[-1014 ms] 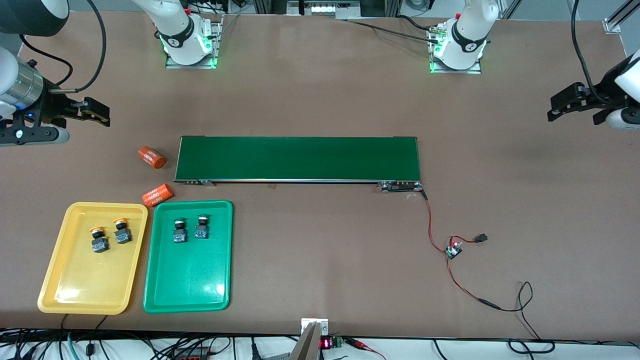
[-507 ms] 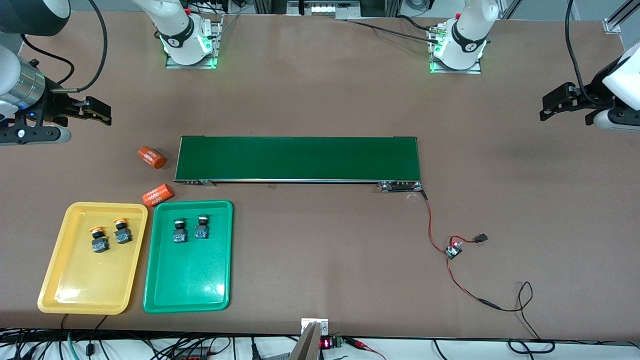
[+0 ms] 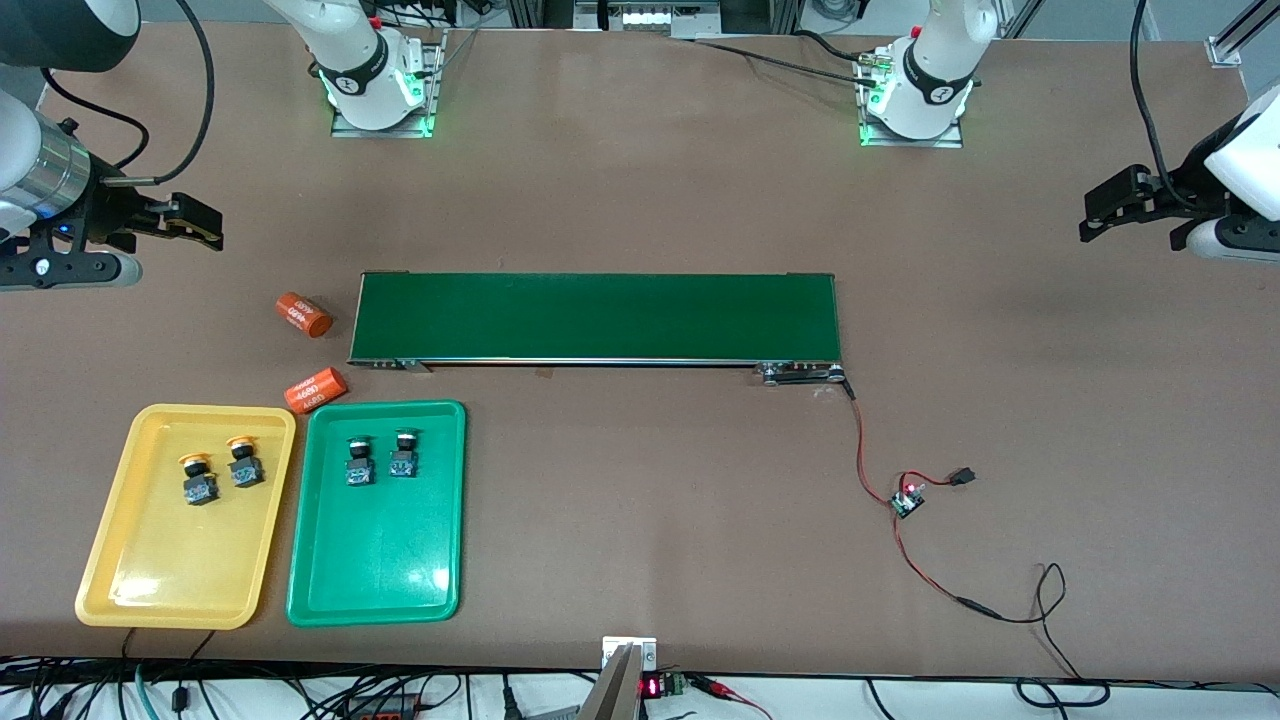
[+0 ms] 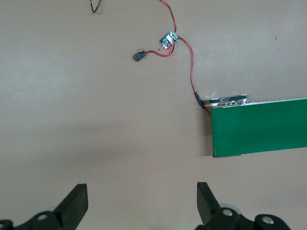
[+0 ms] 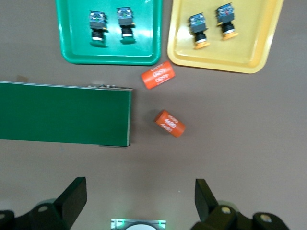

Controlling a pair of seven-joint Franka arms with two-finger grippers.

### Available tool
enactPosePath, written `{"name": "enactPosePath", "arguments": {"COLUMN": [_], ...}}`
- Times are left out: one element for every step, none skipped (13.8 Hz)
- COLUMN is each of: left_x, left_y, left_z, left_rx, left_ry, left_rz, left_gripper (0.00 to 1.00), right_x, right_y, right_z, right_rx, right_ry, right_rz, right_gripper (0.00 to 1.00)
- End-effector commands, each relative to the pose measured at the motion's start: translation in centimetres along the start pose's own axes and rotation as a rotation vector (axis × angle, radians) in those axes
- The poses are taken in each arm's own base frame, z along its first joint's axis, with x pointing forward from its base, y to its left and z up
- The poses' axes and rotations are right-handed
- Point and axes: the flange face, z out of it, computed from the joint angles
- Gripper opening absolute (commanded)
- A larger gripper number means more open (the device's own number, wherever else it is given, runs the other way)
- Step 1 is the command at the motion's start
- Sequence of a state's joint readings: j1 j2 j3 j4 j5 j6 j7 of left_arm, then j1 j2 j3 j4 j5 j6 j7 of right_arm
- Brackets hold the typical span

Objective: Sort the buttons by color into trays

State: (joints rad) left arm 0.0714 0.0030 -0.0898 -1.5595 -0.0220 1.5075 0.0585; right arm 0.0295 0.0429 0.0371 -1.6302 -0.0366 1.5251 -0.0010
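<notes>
Two buttons with yellow-orange caps (image 3: 198, 480) (image 3: 243, 462) lie in the yellow tray (image 3: 170, 560). Two buttons with green caps (image 3: 359, 462) (image 3: 403, 454) lie in the green tray (image 3: 380, 550) beside it. Both trays sit at the right arm's end of the table, nearer the front camera than the conveyor. The right wrist view shows the green tray (image 5: 110, 52), the yellow tray (image 5: 225, 55) and all the buttons. My right gripper (image 3: 212, 228) (image 5: 140, 199) hangs open and empty over bare table at that end. My left gripper (image 3: 1100, 215) (image 4: 142, 201) hangs open and empty over the left arm's end.
A long dark-green conveyor belt (image 3: 595, 317) lies mid-table. Two orange cylinders (image 3: 303, 314) (image 3: 316, 389) lie by its end near the trays. A small circuit board (image 3: 908, 499) with red wires (image 3: 860, 440) lies toward the left arm's end.
The left gripper shifted slightly toward the conveyor a second ago and has been still since. The right gripper, buttons and trays have hardly moved.
</notes>
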Motion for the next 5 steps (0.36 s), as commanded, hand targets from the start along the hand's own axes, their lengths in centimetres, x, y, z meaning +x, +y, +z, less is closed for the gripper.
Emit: {"name": "enactPosePath", "arguments": {"left_x": [-0.48,-0.53,-0.48,-0.53,-0.53], "left_y": [0.04,0.05,0.04,0.12,0.03], "left_z": [-0.28,-0.36,-0.28,-0.36,-0.36], "left_rx": [-0.01,-0.01,-0.01,-0.008,-0.008], "left_ry": [0.005,0.007,0.005,0.006,0.006], "left_rz": [0.014,0.014,0.014,0.016,0.014], "left_gripper": [1.0,1.0,1.0,1.0,1.0], "right_x": [-0.43,-0.43,-0.37,-0.36,-0.33], "right_y": [-0.31,-0.31,-0.24,-0.16,-0.08], "right_z": [-0.44,-0.44,-0.38,-0.37,-0.4], "right_rx": [0.053,0.053,0.055,0.055,0.057], "right_ry": [0.016,0.016,0.016,0.016,0.019], "right_rz": [0.015,0.015,0.016,0.018,0.019], "right_gripper": [1.0,1.0,1.0,1.0,1.0]}}
